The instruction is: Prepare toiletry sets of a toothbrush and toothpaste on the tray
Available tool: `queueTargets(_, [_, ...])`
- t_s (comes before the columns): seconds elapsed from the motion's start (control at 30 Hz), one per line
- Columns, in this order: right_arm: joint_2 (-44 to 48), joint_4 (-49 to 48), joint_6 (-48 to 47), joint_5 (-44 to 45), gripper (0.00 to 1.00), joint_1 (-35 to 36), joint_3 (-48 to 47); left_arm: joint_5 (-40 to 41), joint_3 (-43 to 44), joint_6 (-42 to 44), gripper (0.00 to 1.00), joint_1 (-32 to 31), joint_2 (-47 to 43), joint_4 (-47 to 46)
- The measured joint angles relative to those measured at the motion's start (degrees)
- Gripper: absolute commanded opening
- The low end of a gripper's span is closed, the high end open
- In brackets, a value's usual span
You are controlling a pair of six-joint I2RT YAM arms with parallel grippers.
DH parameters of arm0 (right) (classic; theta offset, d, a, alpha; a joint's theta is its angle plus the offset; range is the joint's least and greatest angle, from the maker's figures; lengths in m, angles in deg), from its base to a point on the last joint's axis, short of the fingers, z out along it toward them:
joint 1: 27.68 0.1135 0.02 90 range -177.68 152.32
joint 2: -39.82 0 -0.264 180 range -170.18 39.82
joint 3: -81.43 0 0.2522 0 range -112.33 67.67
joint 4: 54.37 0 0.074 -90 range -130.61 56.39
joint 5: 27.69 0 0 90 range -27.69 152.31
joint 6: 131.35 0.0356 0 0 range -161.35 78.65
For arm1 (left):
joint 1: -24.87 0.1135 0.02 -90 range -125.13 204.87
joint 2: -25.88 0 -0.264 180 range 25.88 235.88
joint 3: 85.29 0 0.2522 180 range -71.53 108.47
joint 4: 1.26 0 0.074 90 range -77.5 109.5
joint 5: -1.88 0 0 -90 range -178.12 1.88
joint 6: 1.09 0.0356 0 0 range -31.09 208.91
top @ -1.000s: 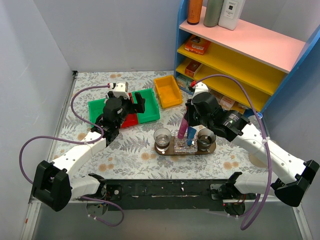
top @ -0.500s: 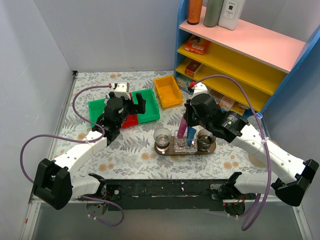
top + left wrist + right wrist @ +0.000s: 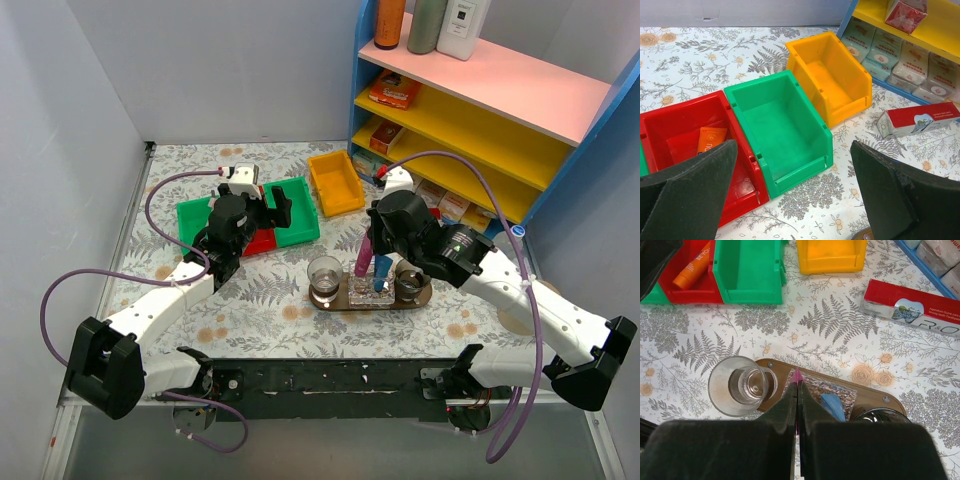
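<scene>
Right gripper (image 3: 798,394), clamping the magenta toothpaste (image 3: 798,376), held still over the tray (image 3: 872,394); left gripper (image 3: 793,146) (spread wide) unmoved.

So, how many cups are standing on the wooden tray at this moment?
2. A clear cup stands on the left end of the tray, a darker cup on its right end, partly hidden by the right end effector. No other cup shows.

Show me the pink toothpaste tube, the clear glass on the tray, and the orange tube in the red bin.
pink toothpaste tube (image 3: 362,262): top external view, middle of its body.
clear glass (image 3: 742,386): right wrist view, its inner bottom.
orange tube (image 3: 692,266): right wrist view, middle of its body.
</scene>
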Motion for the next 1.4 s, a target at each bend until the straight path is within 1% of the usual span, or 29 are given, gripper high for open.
queueTargets(0.83, [-0.7,0.4,0.0,3.2,0.01,1.9,-0.6,-0.4,0.0,0.0,0.98,0.0,0.1,0.0])
queueTargets(1.4, [-0.6,0.3,0.0,3.8,0.01,2.7,-0.5,-0.4,0.0,0.0,0.98,0.0,0.1,0.0])
